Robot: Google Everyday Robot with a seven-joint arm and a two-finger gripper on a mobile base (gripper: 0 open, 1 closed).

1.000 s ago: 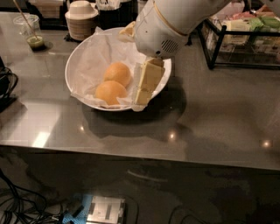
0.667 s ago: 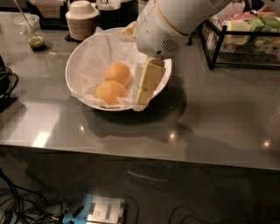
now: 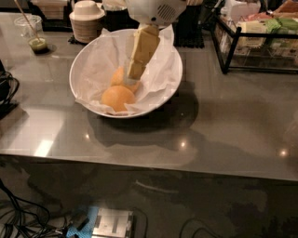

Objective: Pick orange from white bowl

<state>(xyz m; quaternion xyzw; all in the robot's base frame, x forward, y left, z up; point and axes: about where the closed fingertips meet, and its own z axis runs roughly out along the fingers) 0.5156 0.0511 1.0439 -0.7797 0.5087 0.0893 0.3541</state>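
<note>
The white bowl [image 3: 165,88], wide and lined with crumpled white paper, stands on the grey counter at the centre left. Two oranges lie in it: the front orange [image 3: 117,97] is in full view, and the rear orange [image 3: 120,76] is partly hidden behind the gripper. My gripper [image 3: 133,76], cream-coloured, points down from above the bowl from the white arm [image 3: 153,11] at the top. Its tip is high above the bowl, in front of the rear orange in the view.
A stack of ribbed beige lidded containers [image 3: 86,21] stands behind the bowl. A small cup with green sauce and a stick [image 3: 36,42] is at the far left. A black wire rack [image 3: 260,42] holding packets is at the back right. Cables [image 3: 7,90] lie at the left edge.
The gripper has moved left and back from the bowl's right side to its middle, and up, above the oranges. The bowl and the oranges have not moved.
</note>
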